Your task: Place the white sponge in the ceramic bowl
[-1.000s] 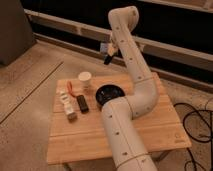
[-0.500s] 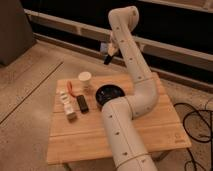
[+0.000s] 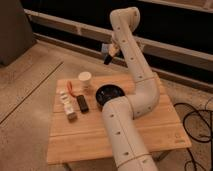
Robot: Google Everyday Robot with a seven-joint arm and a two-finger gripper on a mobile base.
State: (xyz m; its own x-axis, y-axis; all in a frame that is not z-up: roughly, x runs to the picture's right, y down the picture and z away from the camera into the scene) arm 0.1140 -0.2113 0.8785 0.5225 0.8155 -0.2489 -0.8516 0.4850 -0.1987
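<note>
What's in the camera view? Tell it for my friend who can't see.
A white robot arm holds its shut gripper high over the far edge of a wooden table, perhaps pinching the white sponge. On the table sit a dark ceramic bowl, a paper cup and small items.

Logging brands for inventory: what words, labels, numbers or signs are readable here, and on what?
None can be read.
Faint mark at a corner of the wooden table: too blurred.
Small packets at its left: any labels too small.
Paper cup, ceramic bowl: no print visible.
Gripper, raised beyond the table's far edge: no readable marking.
</note>
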